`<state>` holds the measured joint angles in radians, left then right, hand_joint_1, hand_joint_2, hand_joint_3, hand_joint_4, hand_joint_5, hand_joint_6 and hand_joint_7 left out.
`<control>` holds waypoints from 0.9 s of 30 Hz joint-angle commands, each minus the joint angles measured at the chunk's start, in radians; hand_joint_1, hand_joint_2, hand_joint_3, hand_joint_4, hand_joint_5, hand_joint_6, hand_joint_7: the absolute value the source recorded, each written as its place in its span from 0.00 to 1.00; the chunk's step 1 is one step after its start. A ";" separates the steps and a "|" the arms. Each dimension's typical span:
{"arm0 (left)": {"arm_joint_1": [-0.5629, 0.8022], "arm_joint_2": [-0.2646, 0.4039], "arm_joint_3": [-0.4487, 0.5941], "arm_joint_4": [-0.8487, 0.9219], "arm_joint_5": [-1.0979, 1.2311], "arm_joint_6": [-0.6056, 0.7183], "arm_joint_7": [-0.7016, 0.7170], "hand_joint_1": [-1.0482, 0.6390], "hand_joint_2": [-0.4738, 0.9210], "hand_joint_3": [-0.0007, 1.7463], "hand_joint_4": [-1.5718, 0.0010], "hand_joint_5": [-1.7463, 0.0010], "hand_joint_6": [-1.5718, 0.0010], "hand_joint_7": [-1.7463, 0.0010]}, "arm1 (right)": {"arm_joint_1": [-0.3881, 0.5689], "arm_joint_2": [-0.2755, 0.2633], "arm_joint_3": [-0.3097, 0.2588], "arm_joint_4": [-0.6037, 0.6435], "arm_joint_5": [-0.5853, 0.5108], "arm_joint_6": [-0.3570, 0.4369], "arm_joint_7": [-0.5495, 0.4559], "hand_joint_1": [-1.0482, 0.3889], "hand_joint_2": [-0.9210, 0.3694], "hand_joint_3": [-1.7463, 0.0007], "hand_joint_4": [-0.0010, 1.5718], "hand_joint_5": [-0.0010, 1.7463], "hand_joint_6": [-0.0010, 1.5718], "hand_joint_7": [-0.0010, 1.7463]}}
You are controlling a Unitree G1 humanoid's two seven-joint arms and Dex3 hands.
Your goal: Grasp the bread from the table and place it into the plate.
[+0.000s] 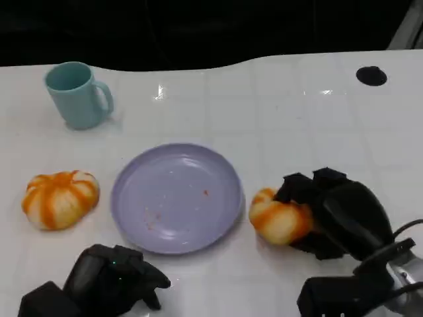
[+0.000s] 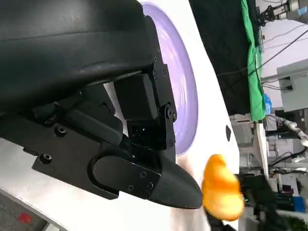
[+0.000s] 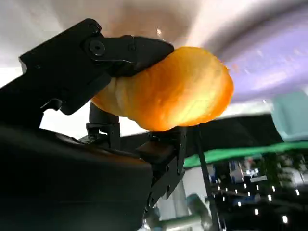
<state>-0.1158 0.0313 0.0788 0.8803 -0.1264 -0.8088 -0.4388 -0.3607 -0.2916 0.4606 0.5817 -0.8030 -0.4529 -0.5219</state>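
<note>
Lower right of frame: my right hand (image 1: 330, 214) pinches the bread (image 1: 281, 218) across its soft, light, squashable middle, beside the plate (image 1: 132, 198)

Bare table (image 1: 297, 125) lies beyond the plate (image 1: 132, 198); the mug (image 1: 78, 94) stands well clear at the far left.

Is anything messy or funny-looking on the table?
Only small things: the purple plate has a few crumbs or specks on it. The mug stands upright, and the bread held by the right hand looks whole.
</note>
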 commanded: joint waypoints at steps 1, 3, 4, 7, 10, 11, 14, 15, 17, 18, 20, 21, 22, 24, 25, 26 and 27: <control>0.003 0.011 0.001 0.007 0.004 -0.010 0.004 0.00 1.00 0.07 0.19 0.39 0.06 0.77 | -0.034 0.028 -0.021 -0.055 0.047 -0.031 0.013 0.56 0.29 0.43 0.57 1.00 0.40 1.00; 0.004 0.010 0.000 0.006 0.006 -0.011 0.007 0.00 1.00 0.07 0.19 0.39 0.06 0.77 | -0.051 0.051 -0.021 -0.064 0.056 -0.030 0.021 0.57 0.34 0.38 0.58 1.00 0.42 1.00; 0.005 0.010 -0.001 0.004 0.008 -0.010 0.010 0.00 1.00 0.07 0.19 0.39 0.06 0.77 | -0.059 0.060 -0.020 -0.067 0.057 -0.028 0.023 0.57 0.37 0.35 0.58 1.00 0.44 0.98; 0.006 0.008 -0.001 0.006 0.006 -0.016 0.007 0.00 1.00 0.07 0.19 0.39 0.06 0.77 | -0.084 0.096 -0.015 -0.063 0.067 -0.018 0.054 0.59 0.42 0.30 0.60 1.00 0.47 0.96; 0.008 0.007 -0.001 0.006 0.003 -0.022 0.002 0.00 1.00 0.07 0.19 0.39 0.06 0.77 | -0.112 0.135 -0.007 -0.041 0.068 -0.005 0.079 0.63 0.48 0.26 0.61 1.00 0.49 0.95; 0.008 0.007 -0.001 0.006 0.003 -0.022 0.001 0.00 1.00 0.07 0.19 0.39 0.06 0.77 | -0.119 0.145 -0.004 -0.038 0.063 0.004 0.087 0.64 0.48 0.27 0.61 1.00 0.49 0.92; 0.009 0.006 -0.002 0.005 0.001 -0.021 -0.002 0.00 1.00 0.07 0.19 0.39 0.06 0.77 | -0.146 0.180 0.005 -0.011 0.067 0.012 0.106 0.66 0.47 0.30 0.61 1.00 0.55 0.79; 0.010 0.006 -0.002 0.005 0.001 -0.021 -0.003 0.00 1.00 0.07 0.19 0.39 0.06 0.77 | -0.157 0.194 0.007 0.002 0.073 0.010 0.112 0.68 0.46 0.31 0.61 1.00 0.56 0.79; 0.011 0.005 -0.002 0.005 -0.003 -0.017 -0.008 0.00 1.00 0.07 0.19 0.39 0.06 0.77 | -0.181 0.223 0.009 0.044 0.083 -0.006 0.106 0.70 0.45 0.32 0.60 1.00 0.56 0.82; 0.010 0.005 -0.002 0.006 -0.005 -0.016 -0.010 0.00 1.00 0.07 0.19 0.39 0.06 0.77 | -0.197 0.240 0.010 0.077 0.087 -0.019 0.095 0.70 0.45 0.31 0.61 1.00 0.56 0.84; 0.009 0.005 -0.002 0.009 -0.006 -0.016 -0.011 0.00 1.00 0.07 0.19 0.39 0.07 0.77 | -0.234 0.274 0.013 0.151 0.095 -0.033 0.081 0.69 0.44 0.29 0.61 1.00 0.54 0.87; 0.009 0.005 -0.002 0.011 -0.005 -0.017 -0.010 0.00 1.00 0.07 0.19 0.39 0.07 0.77 | -0.253 0.288 0.015 0.189 0.095 -0.040 0.072 0.69 0.43 0.28 0.61 1.00 0.54 0.88; 0.009 0.005 -0.002 0.012 -0.005 -0.017 -0.009 0.00 1.00 0.07 0.19 0.39 0.06 0.77 | -0.266 0.296 0.017 0.216 0.094 -0.046 0.064 0.69 0.43 0.28 0.60 1.00 0.53 0.88; 0.007 0.004 -0.001 0.017 -0.005 -0.025 -0.010 0.00 1.00 0.07 0.19 0.39 0.06 0.77 | -0.300 0.318 0.026 0.286 0.086 -0.048 0.039 0.69 0.43 0.28 0.59 1.00 0.52 0.89; 0.007 0.004 -0.002 0.019 -0.005 -0.027 -0.009 0.00 1.00 0.07 0.19 0.39 0.06 0.77 | -0.314 0.326 0.030 0.316 0.084 -0.050 0.027 0.69 0.43 0.29 0.59 1.00 0.51 0.91; 0.007 0.004 -0.002 0.020 -0.005 -0.024 -0.009 0.00 1.00 0.07 0.19 0.39 0.06 0.77 | -0.327 0.335 0.034 0.348 0.081 -0.048 0.015 0.69 0.43 0.30 0.58 1.00 0.50 0.91; 0.007 0.004 -0.002 0.020 -0.006 -0.021 -0.009 0.00 1.00 0.07 0.19 0.39 0.06 0.77 | -0.337 0.340 0.037 0.370 0.079 -0.050 0.005 0.68 0.40 0.31 0.56 1.00 0.50 0.89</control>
<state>-0.1143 0.0237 0.0765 0.8909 -0.1313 -0.8301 -0.4392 -0.6558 0.0378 0.4919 0.8924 -0.7269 -0.4961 -0.4820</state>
